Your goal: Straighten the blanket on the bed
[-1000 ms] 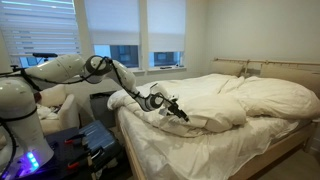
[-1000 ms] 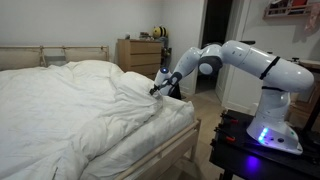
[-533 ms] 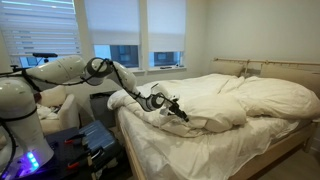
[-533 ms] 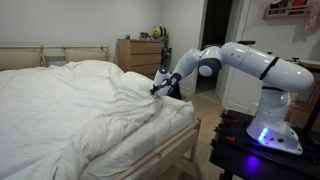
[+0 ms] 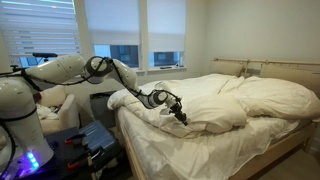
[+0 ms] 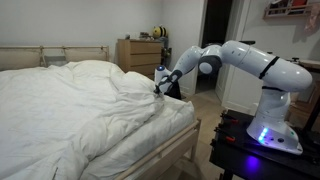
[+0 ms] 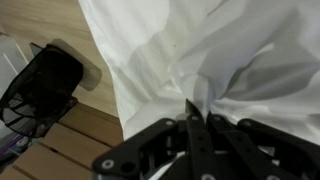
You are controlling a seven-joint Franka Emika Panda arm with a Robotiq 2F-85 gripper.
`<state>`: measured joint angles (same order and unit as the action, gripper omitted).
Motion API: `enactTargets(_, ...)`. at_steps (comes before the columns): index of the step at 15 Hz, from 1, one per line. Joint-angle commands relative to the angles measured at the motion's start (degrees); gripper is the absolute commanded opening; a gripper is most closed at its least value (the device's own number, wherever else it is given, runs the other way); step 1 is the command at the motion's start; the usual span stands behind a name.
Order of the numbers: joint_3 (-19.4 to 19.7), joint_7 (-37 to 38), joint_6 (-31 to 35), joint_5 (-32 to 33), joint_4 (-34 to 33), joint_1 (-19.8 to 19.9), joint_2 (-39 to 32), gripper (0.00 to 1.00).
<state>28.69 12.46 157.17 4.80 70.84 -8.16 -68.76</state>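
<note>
— Whereabouts of the blanket (image 5: 250, 100)?

— Spread in a puffy, wrinkled heap over the bed (image 5: 287, 150), piled highest toward the wooden headboard (image 5: 272, 66). Folded back on itself along the side nearest the robot.

— Anything bare on the mattress?

— A stretch of rumpled white fitted sheet (image 5: 185, 150), beside and below the folded edge, toward the near side in an exterior view.

— State of the jaws?

— Clenched on a fold of the blanket at that edge. In the wrist view, black fingers (image 7: 193, 140) pressed together, with white cloth pinched between them and bulging around them.

— And the rest of the robot?

— White Franka arm (image 6: 240, 55) stretched out from a base (image 6: 275, 115) standing beside the bed, wrist angled down to the blanket. Violet glow low on the base.

— Surroundings of the bed?

— Wooden dresser (image 6: 140, 55) against the far wall, with a dark open doorway (image 6: 215, 30) next to it. In an exterior view, windows with blinds (image 5: 130, 25) behind the arm and a white armchair (image 5: 55, 100) close to the robot. In the wrist view, wood floor (image 7: 60, 150) beside the hanging cloth, and on it a dark object (image 7: 40, 85), too blurred to name.
</note>
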Motion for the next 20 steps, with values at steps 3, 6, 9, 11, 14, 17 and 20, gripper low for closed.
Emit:
enactTargets(3,-7.86,-14.01,-10.73,7.96,5.19,5.34,9.31,0.01)
enactTargets(6,-13.24,-23.25,-14.75,9.59,6.35,9.66,12.67,0.01)
enactTargets(9,-16.71,-30.96,-19.18,11.08,8.56,12.65,15.88,0.01)
enactTargets(11,-18.32,-35.87,-21.93,12.07,10.87,14.11,18.53,0.01)
enactTargets(14,-20.19,-42.79,-25.97,13.49,14.5,16.0,22.58,0.01)
enactTargets(17,-21.32,-49.22,-29.43,14.81,17.9,17.67,26.37,0.01)
enactTargets(20,-20.81,-54.39,-30.85,15.98,20.88,18.71,29.49,0.01)
